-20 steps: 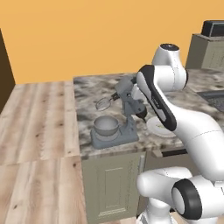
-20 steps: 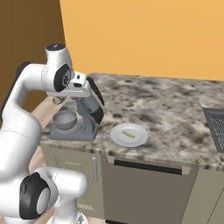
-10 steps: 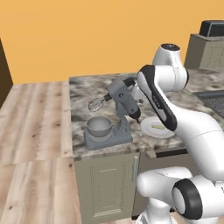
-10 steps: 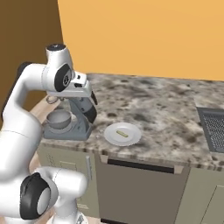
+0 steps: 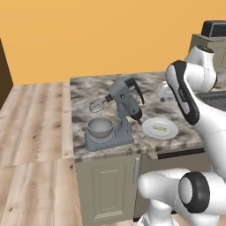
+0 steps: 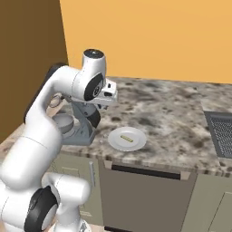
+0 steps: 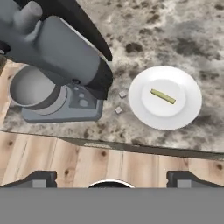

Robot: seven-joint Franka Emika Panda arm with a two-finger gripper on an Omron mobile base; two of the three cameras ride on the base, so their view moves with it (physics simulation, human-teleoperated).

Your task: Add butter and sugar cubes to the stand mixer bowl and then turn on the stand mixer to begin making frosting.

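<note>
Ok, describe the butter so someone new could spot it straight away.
Find the grey stand mixer on the granite counter. Beside it lies a white plate. The butter is the thin yellowish stick on it, unlike the two small pale cubes on the stone.

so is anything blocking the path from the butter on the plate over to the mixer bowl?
Partly. The stand mixer has its head tilted, and the head overhangs the bowl on the side facing the white plate with the butter stick. Two sugar cubes lie between them on the counter. The bowl's far side looks open from above.

Arm raised, elbow bent; gripper [image 7: 112, 177] jaws spread wide, empty
</note>
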